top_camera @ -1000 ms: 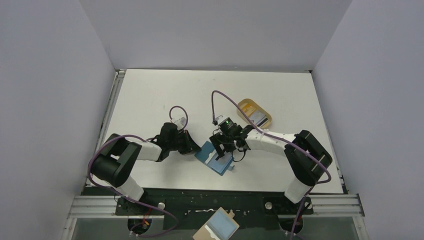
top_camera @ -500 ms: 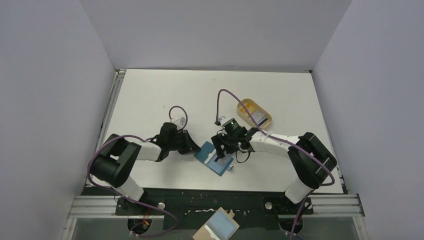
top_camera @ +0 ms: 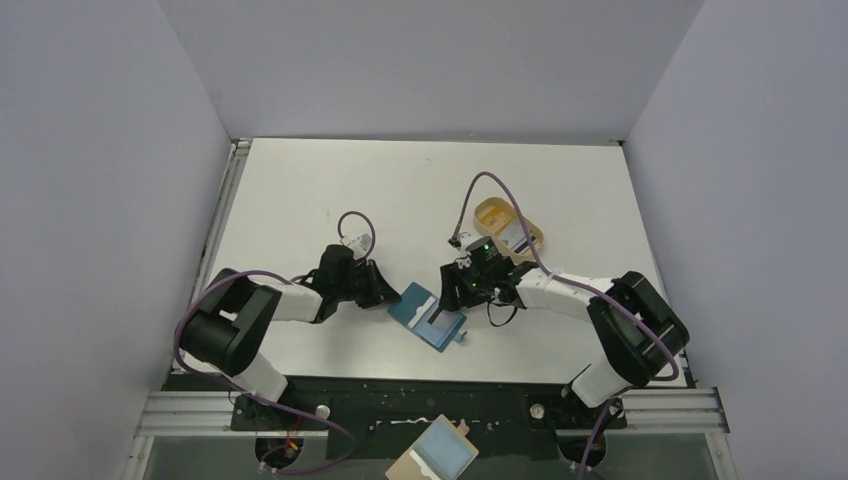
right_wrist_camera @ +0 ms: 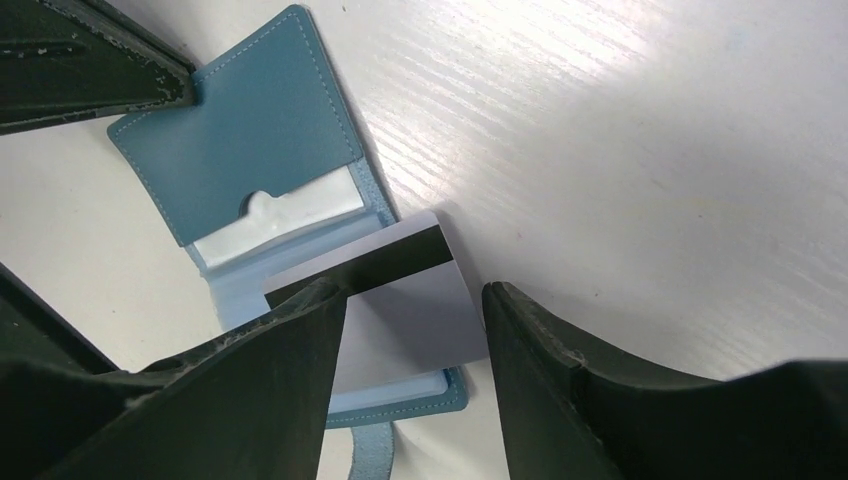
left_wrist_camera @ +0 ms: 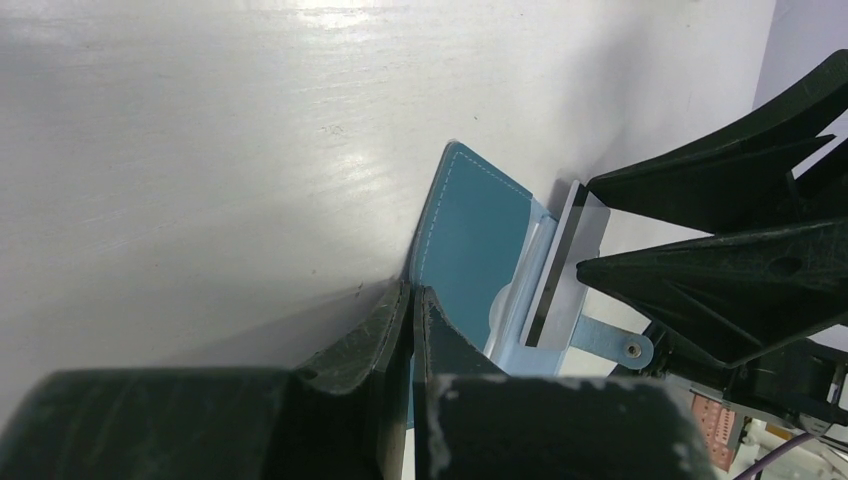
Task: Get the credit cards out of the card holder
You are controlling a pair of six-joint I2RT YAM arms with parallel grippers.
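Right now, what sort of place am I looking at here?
Probably a robot lab test cell: a white table boxed in by plain walls, a left arm and right arm bolted to a metal rail, and small props: the card holder and a tan tray.

White, faintly grained desk (top_camera: 400,190); tan oval tray (top_camera: 481,209); left tool (left_wrist_camera: 411,292) and right tool (right_wrist_camera: 412,290) matte black, with purple cables (top_camera: 352,213). The teal-blue leather folding card holder (right_wrist_camera: 240,130) has paler stitching along its edge and light-blue pocket lining. The pale grey-white plastic card (right_wrist_camera: 410,320) carries one black stripe; the pocketed whitish card (right_wrist_camera: 280,225) is plain.
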